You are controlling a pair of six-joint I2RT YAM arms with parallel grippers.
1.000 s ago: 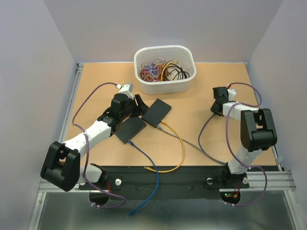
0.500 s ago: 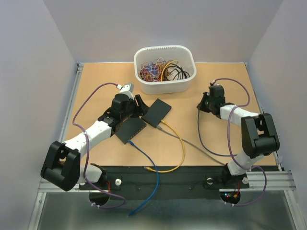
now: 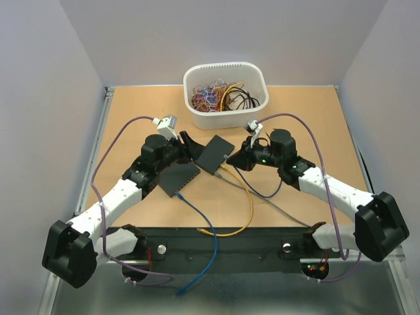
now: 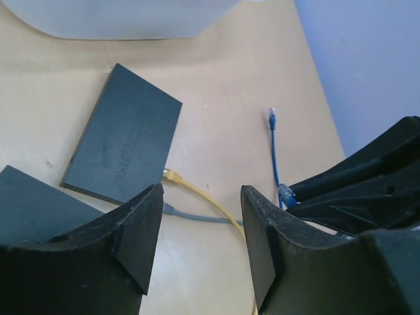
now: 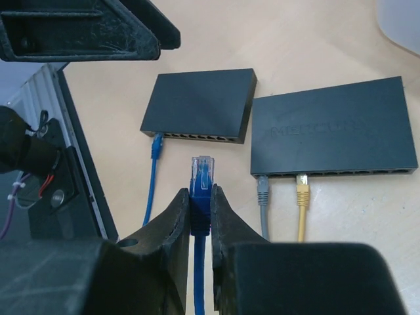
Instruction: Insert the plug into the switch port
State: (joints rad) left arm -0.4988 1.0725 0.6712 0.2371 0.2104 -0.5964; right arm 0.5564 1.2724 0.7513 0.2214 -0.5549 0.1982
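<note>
Blue plug (image 5: pixel 201 169) pinched in right tool (image 5: pixel 200 197), left tool (image 4: pixel 200 210) spread, near switch (image 5: pixel 331 128) lettered "MERCU…".

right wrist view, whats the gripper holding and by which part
The right gripper pinches the blue plug by its boot, just behind the clear tip.

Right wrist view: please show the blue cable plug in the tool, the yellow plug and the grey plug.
Blue cable plug (image 5: pixel 202 172), right wrist view, on its clear tip.
Yellow cable plug (image 5: pixel 302 188), right wrist view, on its boot.
Grey cable plug (image 5: pixel 262 190), right wrist view, on its boot.
</note>
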